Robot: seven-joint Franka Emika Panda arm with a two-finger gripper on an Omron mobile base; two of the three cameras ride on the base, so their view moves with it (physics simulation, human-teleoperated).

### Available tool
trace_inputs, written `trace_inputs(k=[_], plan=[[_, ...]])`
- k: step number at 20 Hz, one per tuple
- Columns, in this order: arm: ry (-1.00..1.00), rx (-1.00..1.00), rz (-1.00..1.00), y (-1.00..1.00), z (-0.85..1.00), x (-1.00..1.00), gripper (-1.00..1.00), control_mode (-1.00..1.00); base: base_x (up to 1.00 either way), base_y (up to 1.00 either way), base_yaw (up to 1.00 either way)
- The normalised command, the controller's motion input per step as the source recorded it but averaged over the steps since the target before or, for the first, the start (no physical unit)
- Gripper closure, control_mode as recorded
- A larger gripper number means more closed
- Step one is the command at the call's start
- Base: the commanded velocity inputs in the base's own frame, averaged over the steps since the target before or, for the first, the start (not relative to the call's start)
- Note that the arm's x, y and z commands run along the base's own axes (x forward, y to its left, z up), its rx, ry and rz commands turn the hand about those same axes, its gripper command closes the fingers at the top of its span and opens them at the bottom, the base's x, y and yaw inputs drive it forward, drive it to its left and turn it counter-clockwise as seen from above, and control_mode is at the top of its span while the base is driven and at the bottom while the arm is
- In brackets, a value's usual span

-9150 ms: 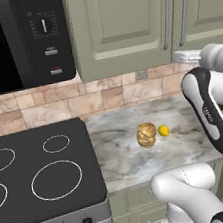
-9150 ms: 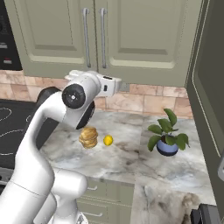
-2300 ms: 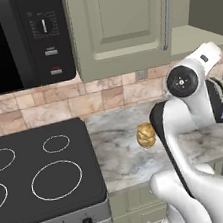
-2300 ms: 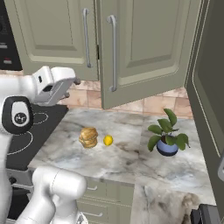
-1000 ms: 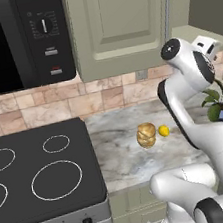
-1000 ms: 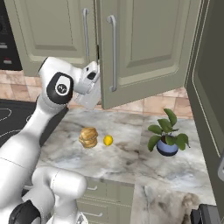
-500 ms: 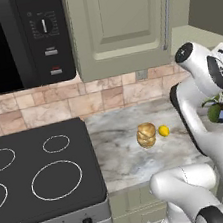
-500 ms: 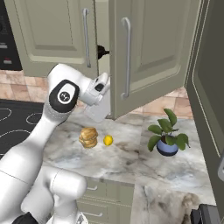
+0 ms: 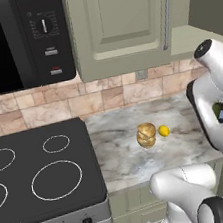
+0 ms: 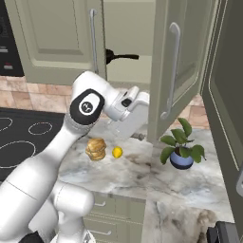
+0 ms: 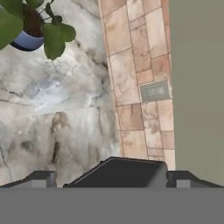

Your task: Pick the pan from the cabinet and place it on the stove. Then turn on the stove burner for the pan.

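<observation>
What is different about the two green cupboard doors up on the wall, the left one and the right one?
The left door is shut flat against the cabinet, while the right door is swung wide open. Behind the left door nothing inside can be seen; beside the right door the opening shows a black pan handle poking out. Both are sage green, panelled, and carry a long silver bar handle.

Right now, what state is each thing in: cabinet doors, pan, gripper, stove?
Right cabinet door: swung open.
Left cabinet door: closed.
Pan: inside the cabinet, handle showing in the gap.
Gripper: open, empty, beside the open door.
Stove: no pan on it.
</observation>
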Motion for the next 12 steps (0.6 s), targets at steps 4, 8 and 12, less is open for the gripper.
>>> trace_inputs(k=[4, 8, 12], plan=[[0.05, 0.18, -0.08, -0.52, -0.03, 0.0, -1.0, -1.0, 0.0, 0.0, 0.0], [0.0, 0.22, -0.08, -0.48, -0.12, 0.0, -1.0, -1.0, 0.0, 0.0, 0.0], [0.0, 0.18, -0.04, -0.44, -0.02, 0.0, -1.0, -1.0, 0.0, 0.0, 0.0]])
